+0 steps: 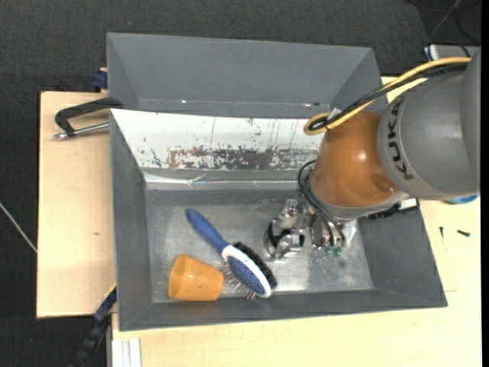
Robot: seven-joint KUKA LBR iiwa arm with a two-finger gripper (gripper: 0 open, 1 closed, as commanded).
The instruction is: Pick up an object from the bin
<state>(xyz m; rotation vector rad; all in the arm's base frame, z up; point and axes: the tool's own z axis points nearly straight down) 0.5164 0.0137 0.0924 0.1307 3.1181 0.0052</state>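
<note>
My gripper (pixel 286 239) hangs low over the bin floor right of centre, under the orange wrist cover. A blue-handled brush (pixel 229 254) with a dark bristled head lies diagonally on the floor just left of the gripper, its head near the front wall. An orange cup (pixel 195 279) lies on its side at the front left, touching the brush head. Nothing shows between the fingers.
The arm enters from the right and hides the bin's right part. Bare floor lies along the back wall and in the left half behind the brush handle.
</note>
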